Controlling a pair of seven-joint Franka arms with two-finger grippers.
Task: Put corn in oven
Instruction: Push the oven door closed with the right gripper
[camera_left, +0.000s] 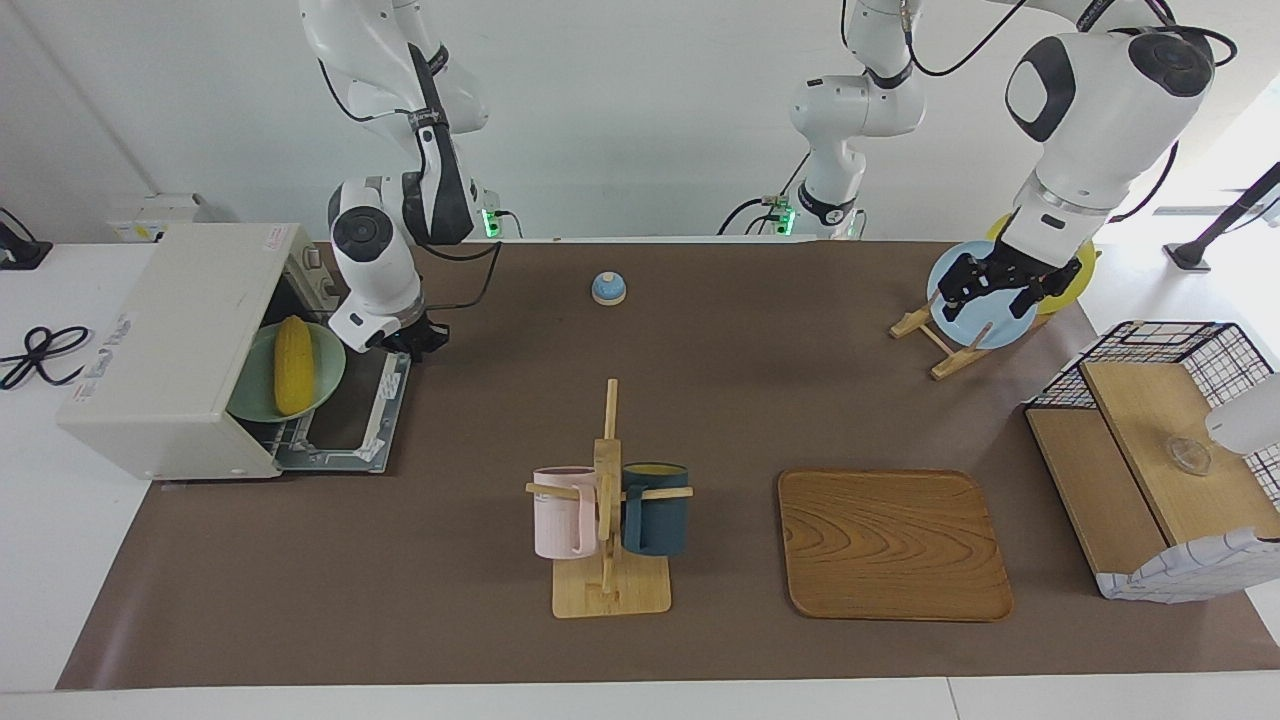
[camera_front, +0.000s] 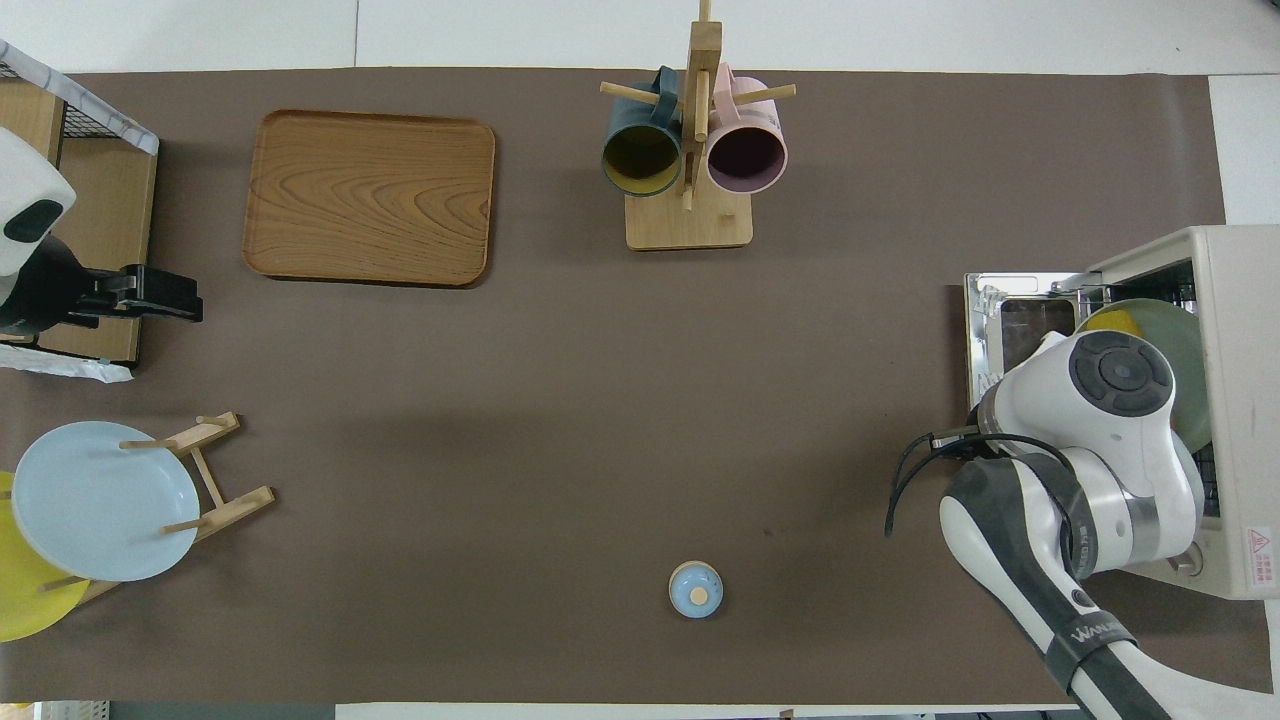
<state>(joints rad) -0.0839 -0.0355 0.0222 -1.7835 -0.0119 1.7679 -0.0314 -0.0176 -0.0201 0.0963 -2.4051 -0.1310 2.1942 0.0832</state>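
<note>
The off-white oven (camera_left: 170, 340) stands at the right arm's end of the table with its door (camera_left: 350, 400) folded down open. The yellow corn (camera_left: 293, 365) lies on a green plate (camera_left: 250, 395) on the rack inside the oven. In the overhead view only the corn's tip (camera_front: 1110, 322) and part of the plate (camera_front: 1185, 350) show in the oven (camera_front: 1240, 330). My right gripper (camera_left: 418, 343) is low over the open door's edge nearer to the robots, apart from the corn. My left gripper (camera_left: 997, 290) waits open and empty, raised over the plate rack and basket box area (camera_front: 185, 300).
A small blue bell (camera_left: 609, 288) sits near the robots at mid table. A wooden mug rack (camera_left: 608, 500) with a pink and a dark mug, a wooden tray (camera_left: 893, 543), a plate rack with a blue plate (camera_left: 975, 325), and a wire-and-wood basket box (camera_left: 1160, 470) stand on the mat.
</note>
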